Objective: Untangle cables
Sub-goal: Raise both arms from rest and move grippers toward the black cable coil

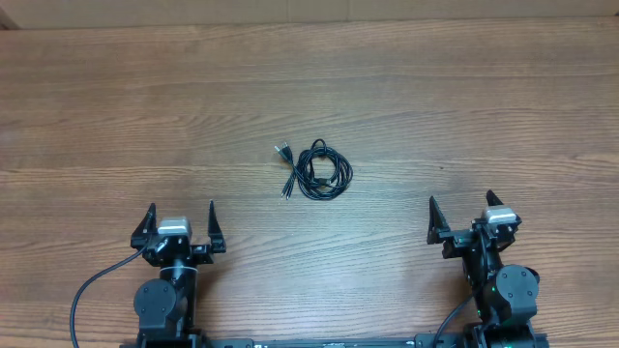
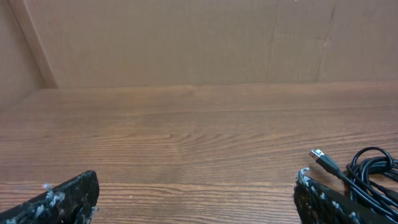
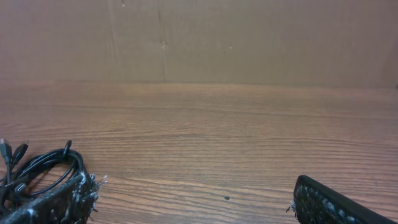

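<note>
The cables (image 1: pixel 319 172) lie as a small black coiled bundle with plug tips sticking out to the left, at the middle of the wooden table. The bundle shows at the right edge of the left wrist view (image 2: pixel 370 169) and at the left edge of the right wrist view (image 3: pixel 37 171). My left gripper (image 1: pixel 181 217) is open and empty near the table's front edge, left of the bundle. My right gripper (image 1: pixel 462 210) is open and empty near the front edge, right of the bundle. Both are well short of the cables.
The wooden table (image 1: pixel 464 106) stretches to a brown cardboard wall (image 2: pixel 186 37) at the back. Thick black arm cables (image 1: pixel 92 290) hang at the front edge by the left arm base.
</note>
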Action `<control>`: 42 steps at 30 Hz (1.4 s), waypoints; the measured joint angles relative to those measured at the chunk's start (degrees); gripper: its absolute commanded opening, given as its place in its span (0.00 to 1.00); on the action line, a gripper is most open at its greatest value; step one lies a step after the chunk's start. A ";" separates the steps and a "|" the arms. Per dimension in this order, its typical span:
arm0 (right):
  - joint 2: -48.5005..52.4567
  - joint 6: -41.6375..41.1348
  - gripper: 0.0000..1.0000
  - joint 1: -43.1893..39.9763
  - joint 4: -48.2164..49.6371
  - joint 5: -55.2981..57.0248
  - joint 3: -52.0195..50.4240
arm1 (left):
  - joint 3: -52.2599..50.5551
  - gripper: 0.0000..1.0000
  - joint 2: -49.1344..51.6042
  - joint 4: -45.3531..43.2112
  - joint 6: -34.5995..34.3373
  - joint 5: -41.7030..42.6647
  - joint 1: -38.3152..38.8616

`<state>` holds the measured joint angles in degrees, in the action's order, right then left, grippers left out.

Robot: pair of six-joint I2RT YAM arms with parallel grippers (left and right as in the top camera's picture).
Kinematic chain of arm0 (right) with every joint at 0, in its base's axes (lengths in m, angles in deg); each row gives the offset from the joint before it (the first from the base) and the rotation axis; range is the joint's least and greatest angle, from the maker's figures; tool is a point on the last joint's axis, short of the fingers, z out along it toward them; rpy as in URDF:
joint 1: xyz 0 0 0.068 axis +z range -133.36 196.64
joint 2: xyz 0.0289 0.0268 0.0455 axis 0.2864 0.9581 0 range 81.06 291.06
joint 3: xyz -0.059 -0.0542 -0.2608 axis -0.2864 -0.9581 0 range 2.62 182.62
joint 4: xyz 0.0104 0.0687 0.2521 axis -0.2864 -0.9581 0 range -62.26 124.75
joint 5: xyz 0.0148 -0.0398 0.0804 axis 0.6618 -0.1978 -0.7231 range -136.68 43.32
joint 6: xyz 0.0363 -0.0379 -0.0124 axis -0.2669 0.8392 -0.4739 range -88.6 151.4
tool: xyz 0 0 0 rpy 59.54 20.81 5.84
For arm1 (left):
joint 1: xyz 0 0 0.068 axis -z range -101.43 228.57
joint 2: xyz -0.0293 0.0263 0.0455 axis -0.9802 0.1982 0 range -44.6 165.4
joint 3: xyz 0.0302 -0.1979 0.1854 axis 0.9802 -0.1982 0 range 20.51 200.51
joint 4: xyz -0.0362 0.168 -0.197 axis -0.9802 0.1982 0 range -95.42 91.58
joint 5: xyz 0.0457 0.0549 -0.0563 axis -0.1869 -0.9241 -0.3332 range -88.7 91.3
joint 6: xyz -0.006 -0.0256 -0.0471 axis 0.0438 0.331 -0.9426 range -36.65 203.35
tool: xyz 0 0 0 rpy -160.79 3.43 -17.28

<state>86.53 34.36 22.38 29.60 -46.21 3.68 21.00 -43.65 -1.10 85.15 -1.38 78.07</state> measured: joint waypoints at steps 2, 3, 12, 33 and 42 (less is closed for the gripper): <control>0.00 0.00 1.00 0.00 0.00 0.02 0.00 | 0.00 1.00 0.00 0.00 0.00 0.00 0.00; 0.00 0.02 1.00 0.00 0.00 0.00 0.00 | 0.00 0.99 0.00 -0.02 0.00 0.00 0.00; 0.00 0.00 1.00 0.00 0.00 0.02 0.00 | 0.00 1.00 0.00 0.00 0.00 0.00 0.00; 0.24 -10.82 1.00 0.04 0.50 -5.09 0.00 | 0.00 1.00 0.00 0.13 -2.75 2.03 0.00; 7.02 -21.77 1.00 0.04 -6.84 -11.02 1.92 | 2.78 1.00 -0.09 6.40 -11.06 10.51 0.02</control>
<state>93.55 12.59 22.42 22.76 -57.23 5.61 23.78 -43.74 5.30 74.10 9.14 78.10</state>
